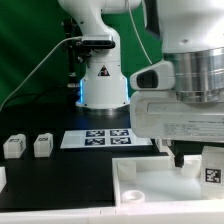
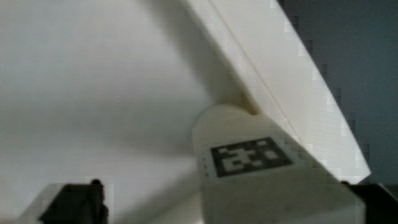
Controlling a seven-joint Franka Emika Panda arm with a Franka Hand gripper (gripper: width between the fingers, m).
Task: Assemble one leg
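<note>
A white leg with a black-and-white tag stands between my fingers, against the edge of the large white panel. My gripper is open. One dark finger stands clear of the leg, and the other shows only at the frame's rim. In the exterior view the gripper is low over the panel's corner on the exterior view's right, where the tagged leg stands. Two more legs sit on the table at the exterior view's left.
The marker board lies in front of the robot base. Another white part shows at the exterior view's left edge. Cables run behind the base.
</note>
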